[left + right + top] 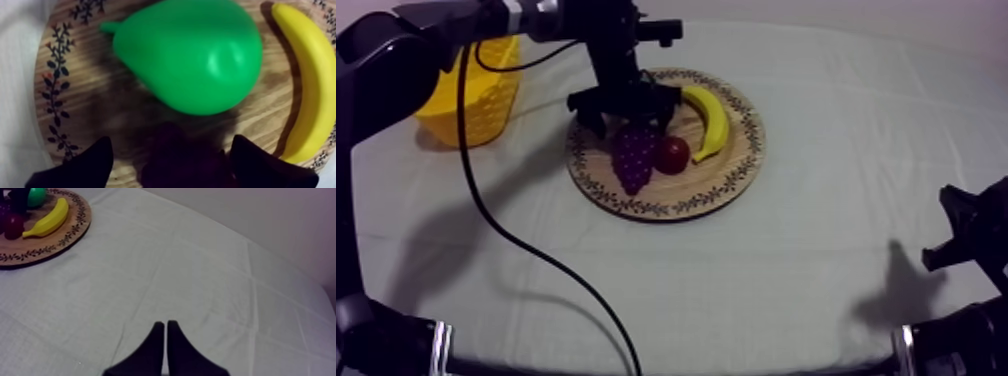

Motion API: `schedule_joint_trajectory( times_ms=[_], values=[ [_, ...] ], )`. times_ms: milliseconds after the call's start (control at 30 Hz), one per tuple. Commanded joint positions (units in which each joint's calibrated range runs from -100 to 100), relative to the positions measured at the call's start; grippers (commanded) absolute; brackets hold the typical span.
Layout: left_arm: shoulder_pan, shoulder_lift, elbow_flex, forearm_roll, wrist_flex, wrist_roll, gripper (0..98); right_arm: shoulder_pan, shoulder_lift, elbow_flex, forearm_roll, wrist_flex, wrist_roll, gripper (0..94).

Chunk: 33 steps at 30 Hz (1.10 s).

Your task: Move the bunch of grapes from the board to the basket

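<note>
The dark purple bunch of grapes (633, 157) lies on the round wooden board (736, 170), left of a small red fruit (673, 155). My left gripper (626, 118) hangs over the far end of the bunch. In the left wrist view this gripper (171, 142) is open, its two black fingers (75, 170) standing on either side of the grapes (182, 162) without closing on them. The yellow basket (476, 90) stands at the far left of the table. My right gripper (165, 325) is shut on nothing, low at the right side (961, 235).
A green pear (190, 52) lies just beyond the grapes, with a banana (711, 120) along the board's right rim. Bare cloth (816, 270) stretches between the board and my right arm. The board (45, 250), banana (47, 220) and red fruit (12, 225) lie far ahead of my right gripper.
</note>
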<state>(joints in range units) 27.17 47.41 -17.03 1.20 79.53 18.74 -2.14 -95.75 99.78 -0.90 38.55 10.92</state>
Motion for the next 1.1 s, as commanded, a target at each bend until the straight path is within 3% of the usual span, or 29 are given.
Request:
schedule_joint_trajectory(
  times_ms=[0, 467, 867, 1067],
  values=[
    [0.2, 0.0, 0.2, 0.08, 0.3, 0.0, 87.7, 0.0, 0.0, 0.0, 0.0, 0.0, 0.0, 0.3],
    [1.3, -0.7, 2.6, 0.22, 0.6, 0.1, 83.7, 0.0, 0.0, 0.0, 0.0, 0.0, 0.0, 0.3],
    [2.0, -1.1, 4.1, 0.36, 0.6, -0.6, 54.0, 0.0, 0.0, 0.0, 0.0, 0.0, 0.0, 0.3],
    [1.8, -2.0, 4.7, 0.49, 0.0, -1.1, 50.2, 0.0, 0.0, 0.0, 0.0, 0.0, 0.0, 0.3]
  ],
)
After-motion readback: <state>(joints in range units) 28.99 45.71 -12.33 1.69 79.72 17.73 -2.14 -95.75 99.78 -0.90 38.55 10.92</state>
